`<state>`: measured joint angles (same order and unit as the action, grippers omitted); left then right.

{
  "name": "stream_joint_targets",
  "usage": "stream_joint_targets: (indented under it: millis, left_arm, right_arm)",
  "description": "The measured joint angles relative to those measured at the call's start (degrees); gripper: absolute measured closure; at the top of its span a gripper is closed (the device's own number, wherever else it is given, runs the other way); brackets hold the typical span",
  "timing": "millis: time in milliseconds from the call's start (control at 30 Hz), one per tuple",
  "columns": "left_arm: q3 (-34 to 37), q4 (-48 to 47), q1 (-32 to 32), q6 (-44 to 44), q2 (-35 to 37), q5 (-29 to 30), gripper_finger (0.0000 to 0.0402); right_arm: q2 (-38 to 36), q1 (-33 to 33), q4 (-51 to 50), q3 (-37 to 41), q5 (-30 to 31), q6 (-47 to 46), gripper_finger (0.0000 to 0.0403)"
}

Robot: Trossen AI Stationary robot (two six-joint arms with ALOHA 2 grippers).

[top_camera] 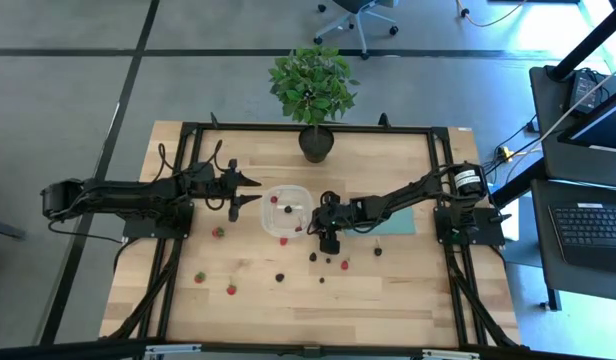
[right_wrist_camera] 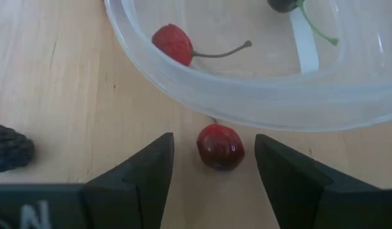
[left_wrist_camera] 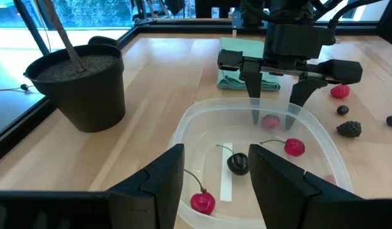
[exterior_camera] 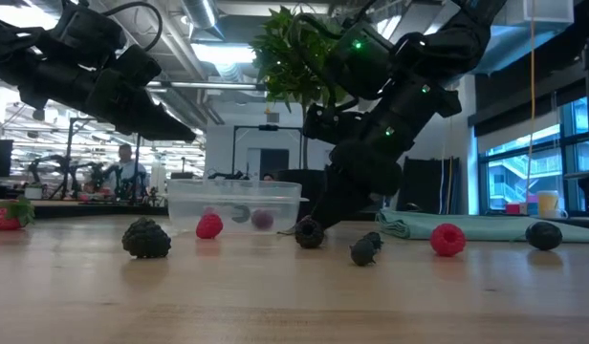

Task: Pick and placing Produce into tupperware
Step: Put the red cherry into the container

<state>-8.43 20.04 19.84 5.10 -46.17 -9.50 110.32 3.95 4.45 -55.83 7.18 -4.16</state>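
Note:
The clear tupperware sits mid-table, and inside it lie a red cherry with a stem, a dark one and another red one. My right gripper is open and points down at the tupperware's near right side. Its fingers stand on either side of a red cherry that rests on the wood against the tupperware's wall, with gaps on both sides. My left gripper hovers open and raised by the tupperware's left side. More red and dark berries lie scattered toward the near edge.
A potted plant stands at the far edge behind the tupperware. A teal cloth lies under the right arm. A blackberry rests close beside the right gripper. Loose berries dot the near half of the wooden table.

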Motion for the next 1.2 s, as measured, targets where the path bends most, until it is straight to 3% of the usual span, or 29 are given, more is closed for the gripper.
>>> stream_joint_targets:
  millis: [200, 667, 967, 1200]
  left_arm:
    - [0.0, 0.0, 0.0, 0.0, 0.0, 0.0, 0.0233]
    - [0.0, 0.1, 0.0, 0.0, 0.0, 0.0, 0.0233]
    - [0.0, 0.1, 0.0, 0.0, 0.0, 0.0, 0.0233]
    - [0.0, 0.0, 0.0, 0.0, 0.0, 0.0, 0.0233]
  right_arm:
    - [0.0, 0.0, 0.0, 0.0, 0.0, 0.1, 0.0195]
    - [0.0, 0.0, 0.0, 0.0, 0.0, 0.1, 0.0305]
    - [-0.1, 0.0, -0.5, 0.0, 0.0, 0.1, 0.0305]
    - [-2.8, 0.0, -15.6, -2.7, -0.2, -1.8, 0.0305]
